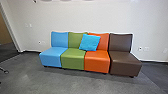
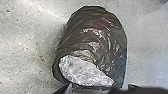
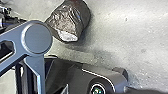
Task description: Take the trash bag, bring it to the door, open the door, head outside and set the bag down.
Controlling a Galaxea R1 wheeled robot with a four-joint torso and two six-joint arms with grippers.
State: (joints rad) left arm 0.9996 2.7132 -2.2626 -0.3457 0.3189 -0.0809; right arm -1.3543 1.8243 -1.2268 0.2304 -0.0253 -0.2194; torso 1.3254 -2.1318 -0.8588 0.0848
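The bag (image 2: 100, 37) shows large in the left wrist view, dark and creased with a pale patch, and pale floor (image 2: 147, 37) runs past both its sides. In the right wrist view it shows near the robot's base (image 3: 107, 76), a strip of floor between the two; whether it hangs or rests there I can't tell. I can't tell either whether the left claw is released, clenched or grasping the bag — and the same goes for the right claw

Ahead, four seats stand joined in a row along the wall (image 1: 90, 18): blue (image 1: 51, 58), green (image 1: 72, 60), orange (image 1: 97, 62) and brown (image 1: 125, 63). The cushion (image 1: 90, 42) leans across the green and orange backs, its lower edge over their seam. A broad stretch of grey floor spreads before the seats' front edges, the brown one reaching farthest forward. Past the blue seat's outer edge there is more floor, then an opening in the wall at the far left, its frame (image 1: 12, 31) coming down to the floor. Near the left edge lies a dark foot of something (image 1: 4, 71) — that side is a bit tighter. Past the brown seat's outer edge, the floor turns darker along the wall
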